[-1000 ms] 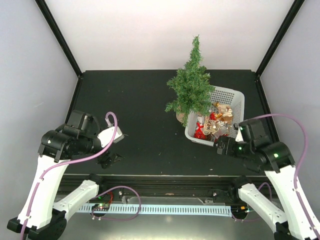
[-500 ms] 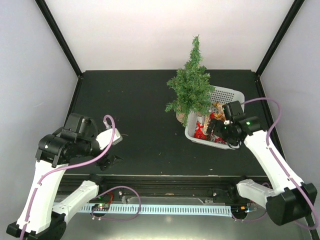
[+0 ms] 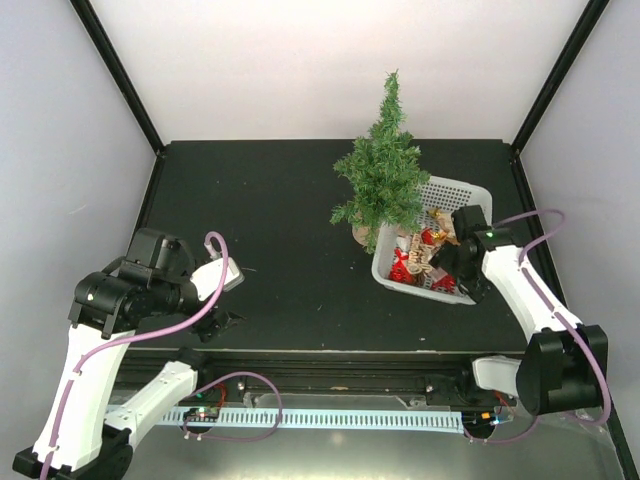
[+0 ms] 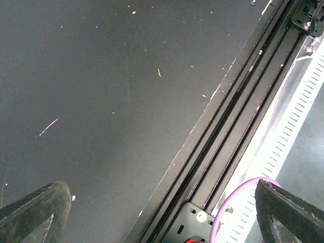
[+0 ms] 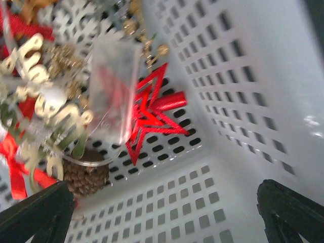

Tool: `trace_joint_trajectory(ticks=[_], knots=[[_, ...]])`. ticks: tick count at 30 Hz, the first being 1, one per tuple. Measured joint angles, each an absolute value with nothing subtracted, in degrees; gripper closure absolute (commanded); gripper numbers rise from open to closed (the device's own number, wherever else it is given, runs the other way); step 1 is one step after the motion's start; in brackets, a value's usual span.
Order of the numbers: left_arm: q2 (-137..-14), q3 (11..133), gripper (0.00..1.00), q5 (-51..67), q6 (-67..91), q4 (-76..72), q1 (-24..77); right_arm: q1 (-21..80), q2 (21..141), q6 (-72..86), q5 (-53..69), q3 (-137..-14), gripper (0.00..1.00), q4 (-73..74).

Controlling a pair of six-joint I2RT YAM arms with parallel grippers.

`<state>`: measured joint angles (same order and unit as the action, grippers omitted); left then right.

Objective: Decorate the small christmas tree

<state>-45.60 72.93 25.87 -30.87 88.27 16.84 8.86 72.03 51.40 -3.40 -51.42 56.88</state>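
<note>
basket walls (image 5: 243, 76) and ornaments (image 5: 152, 119) crowd the right pincer (image 5: 163, 210).

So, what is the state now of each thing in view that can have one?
small dark-green bristly christmas tree: upright, no ornament visible on it.
white perforated plastic basket: upright, holds ornaments.
red flat star ornament: lying in the basket.
brown pine cone: lying in the basket.
left jaws: open, above the black table.
right jaws: open, inside the basket.
</note>
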Motion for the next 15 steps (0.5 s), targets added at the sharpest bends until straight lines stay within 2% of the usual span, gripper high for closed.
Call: trace_joint_trajectory(ticks=[7,15], knots=[[-45.6,72.93,0.01,25.91,-30.87,88.25,16.84,0.71,69.45,56.64,-10.61,-52.07,0.0,64.1],[-45.89,72.93,0.01,25.96,-30.89,88.25,16.84,-4.78,76.9,54.96,-12.34,-57.12,0.02,68.97]])
